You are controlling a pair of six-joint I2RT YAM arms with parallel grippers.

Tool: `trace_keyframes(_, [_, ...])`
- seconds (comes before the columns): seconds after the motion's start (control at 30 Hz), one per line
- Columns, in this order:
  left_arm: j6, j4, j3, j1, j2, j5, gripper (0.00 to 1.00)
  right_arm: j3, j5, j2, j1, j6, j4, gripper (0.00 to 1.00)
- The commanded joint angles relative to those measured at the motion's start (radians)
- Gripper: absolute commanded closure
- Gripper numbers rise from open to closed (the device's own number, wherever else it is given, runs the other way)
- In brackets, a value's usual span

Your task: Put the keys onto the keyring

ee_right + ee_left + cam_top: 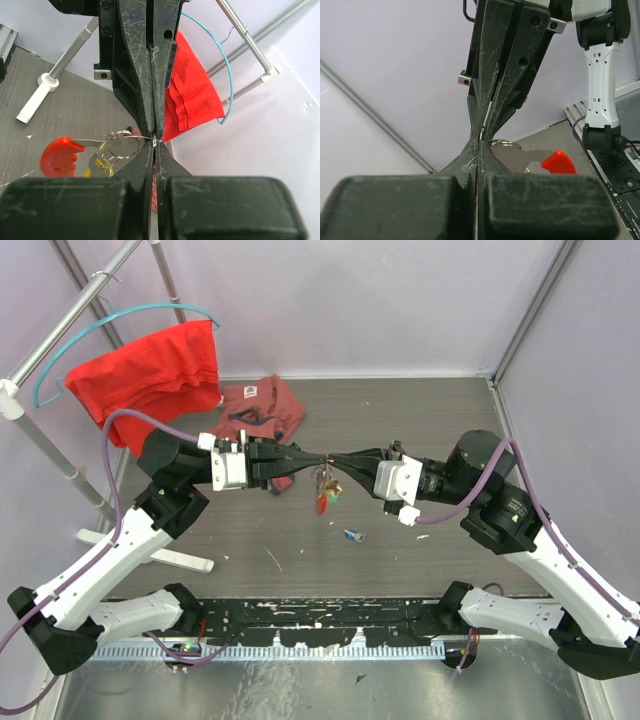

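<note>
Though set tip to tip in mid-air, touching nothing but a single strand of wire. Pressed together at the left end effector (477, 149), with no gap between the black fingers. Pressed together likewise at the right end effector (154, 144), facing it from the opposite side. Pinched between the two, as far as can be judged: the thin silvery metal keyring (124, 135), caught at one point on its coil. Probably gripped from both sides to steady the loop and prise the coil apart, too fine a strand to keep from twisting under one hold alone. Parted or not at the pinch: cannot tell, too fine to see.

Hanging just beside the tips, below the loop: a key with a bright red toothed end (60, 155), plus small silver keys (100, 164) with yellow and green showing at the heads, seemingly threaded on. Held well above the grey wood-grain bench (430, 410), likely to leave the keys dangling free of the fingers.

Lying on the bench near the right arm, well apart from the loop: one tiny blue-headed key (352, 535), not yet on. Judged mid-task, then, with that one to fetch.

Further back and off the job: a bright red cloth garment (192, 95) draped on a teal wire hanger (231, 80) at the metal rack (70, 315), and a faded red garment (265, 405) crumpled on the bench behind the left arm.
</note>
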Motion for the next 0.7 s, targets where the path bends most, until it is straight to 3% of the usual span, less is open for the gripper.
trace_keyframes(0.0, [-0.009,0.038,0.043,-0.01,0.013,0.062,1.0,0.021,0.008,0.02,0.002,-0.004,0.046,0.97])
trace_keyframes(0.33, [0.008,0.0,0.053,-0.01,0.011,0.071,1.0,0.021,0.027,0.001,0.002,0.006,0.053,0.94])
trace_keyframes(0.6, [0.027,-0.041,0.059,-0.009,-0.002,0.029,1.0,0.014,0.055,-0.018,0.002,0.007,0.061,0.99])
trace_keyframes(0.67, [0.026,-0.035,0.051,-0.01,-0.015,0.012,0.94,-0.005,0.049,-0.039,0.002,0.024,0.092,0.99])
